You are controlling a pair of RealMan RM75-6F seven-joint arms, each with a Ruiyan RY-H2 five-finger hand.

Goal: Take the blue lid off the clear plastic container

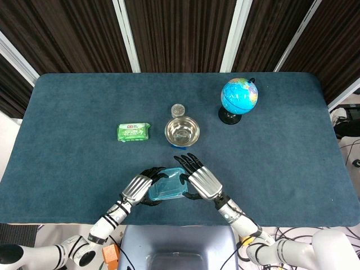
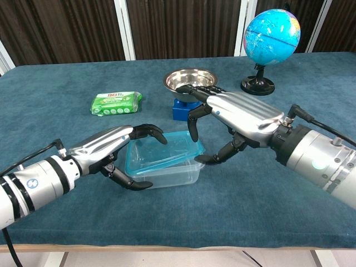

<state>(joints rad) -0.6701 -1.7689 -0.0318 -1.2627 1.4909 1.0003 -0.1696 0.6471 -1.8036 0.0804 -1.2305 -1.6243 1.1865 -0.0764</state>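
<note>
Where blue cloth covers table (image 1: pixel 79 163), dark slatted wall (image 1: pixel 180 34) behind.

Blue lid (image 2: pixel 163 151) on clear container (image 2: pixel 167 173); teal worktop (image 1: pixel 67 129); green packet (image 1: pixel 134 132); silver-and-black hands.

Both hands, left hand (image 1: pixel 138 187) and right hand (image 1: pixel 203 181), cupping the clear plastic container (image 1: pixel 167 190) with its blue lid (image 1: pixel 166 184), steel bowl (image 1: pixel 181 131) just behind.
</note>
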